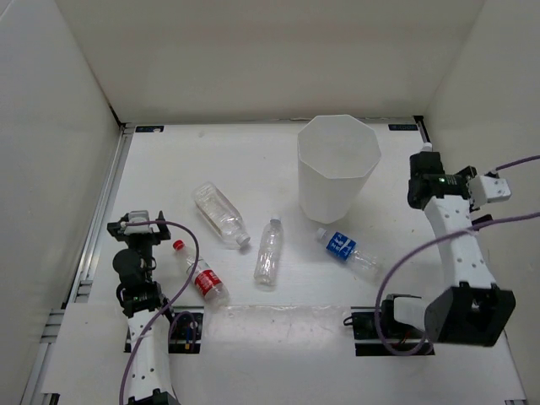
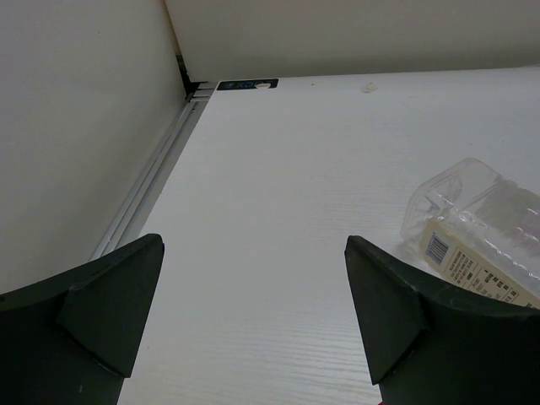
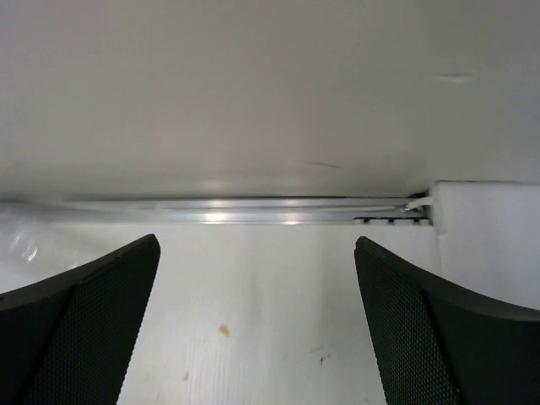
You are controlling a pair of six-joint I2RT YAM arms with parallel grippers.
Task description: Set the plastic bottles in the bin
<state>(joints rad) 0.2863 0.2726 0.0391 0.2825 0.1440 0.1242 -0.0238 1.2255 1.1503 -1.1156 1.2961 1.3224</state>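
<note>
The white many-sided bin (image 1: 337,164) stands upright at the back, right of centre. Several plastic bottles lie on the table in front of it: a large clear one (image 1: 219,215), a smaller clear one (image 1: 269,251), one with red label and red cap (image 1: 202,277), and a blue-labelled one (image 1: 344,247). My left gripper (image 1: 139,221) is open at the left, beside the red-capped bottle. In its wrist view the left gripper (image 2: 253,257) holds nothing and the large clear bottle (image 2: 477,224) lies to the right. My right gripper (image 1: 498,187) is open, right of the bin. In its own view the right gripper (image 3: 255,253) is empty.
White walls enclose the table on three sides. An aluminium rail (image 1: 101,211) runs along the left edge and another rail (image 3: 219,209) lies just ahead of the right gripper at the wall's foot. Purple cables loop beside both arms.
</note>
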